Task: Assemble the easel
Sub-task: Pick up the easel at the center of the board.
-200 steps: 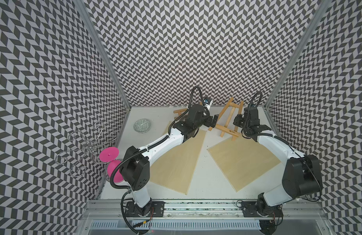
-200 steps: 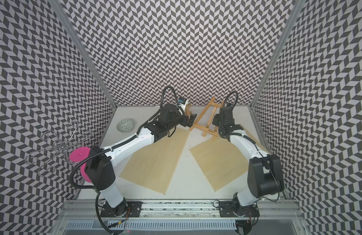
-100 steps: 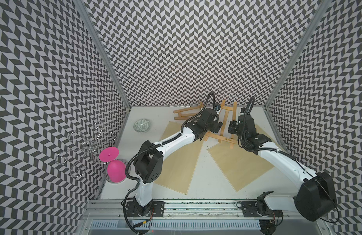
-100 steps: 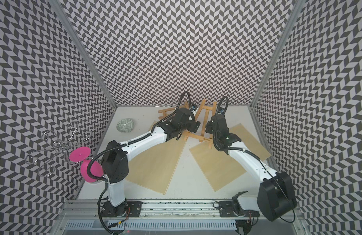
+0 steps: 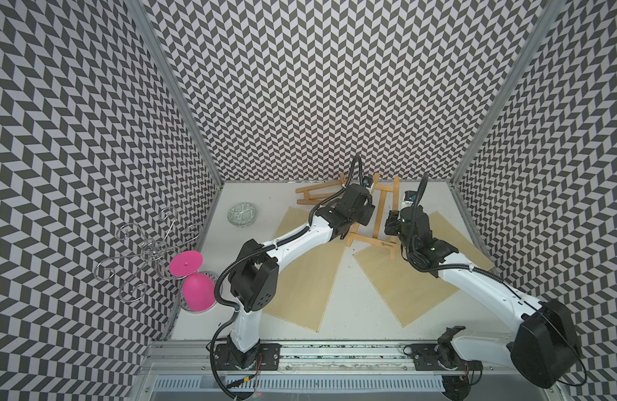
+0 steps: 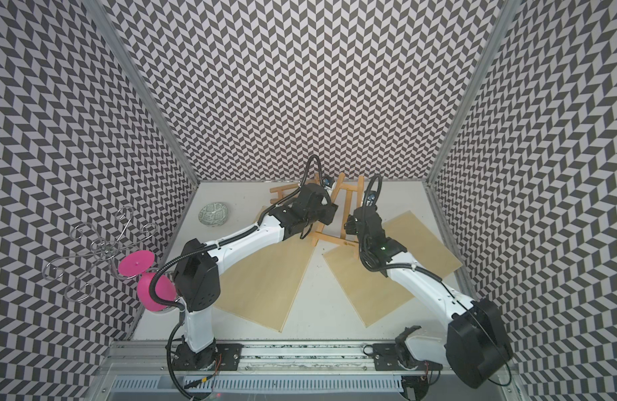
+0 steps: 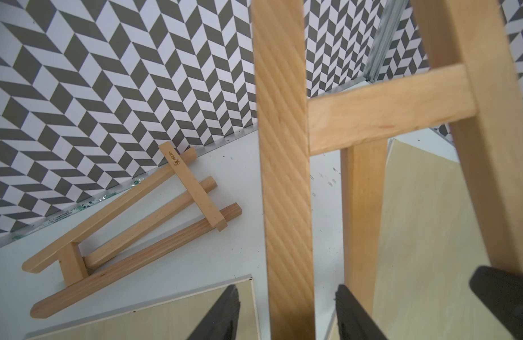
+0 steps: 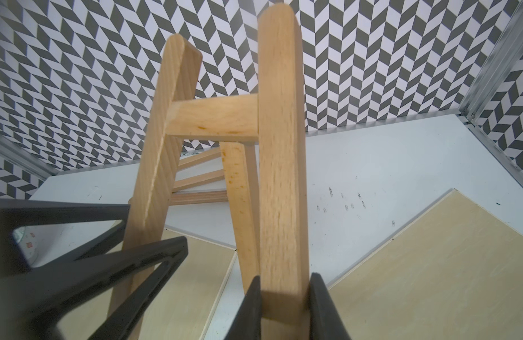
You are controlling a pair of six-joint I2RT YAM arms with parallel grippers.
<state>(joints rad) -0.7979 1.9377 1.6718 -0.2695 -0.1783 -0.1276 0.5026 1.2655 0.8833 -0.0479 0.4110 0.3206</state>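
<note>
A light wooden easel [image 5: 383, 208] [image 6: 347, 208] stands tilted at the back middle of the table, between both arms. My right gripper [image 8: 285, 278] is shut on one of its legs [image 8: 281, 147], both pads pressed against the wood. My left gripper [image 7: 287, 288] straddles the other leg [image 7: 284, 147]. It is open, with a gap showing on each side of the wood. In both top views the wrists hide the fingertips. The left gripper's black fingers [image 8: 107, 265] also show in the right wrist view.
A second wooden easel [image 5: 321, 194] [image 7: 130, 217] lies flat by the back wall. Two plywood boards [image 5: 307, 270] [image 5: 421, 264] lie on the table. A patterned bowl [image 5: 243, 214], a pink cup [image 5: 196, 288] and a wire stand [image 5: 151, 246] are at the left.
My left gripper has moved in around the easel's leg and its jaws have narrowed. The right arm has shifted its pose while keeping its grip on the other leg.
</note>
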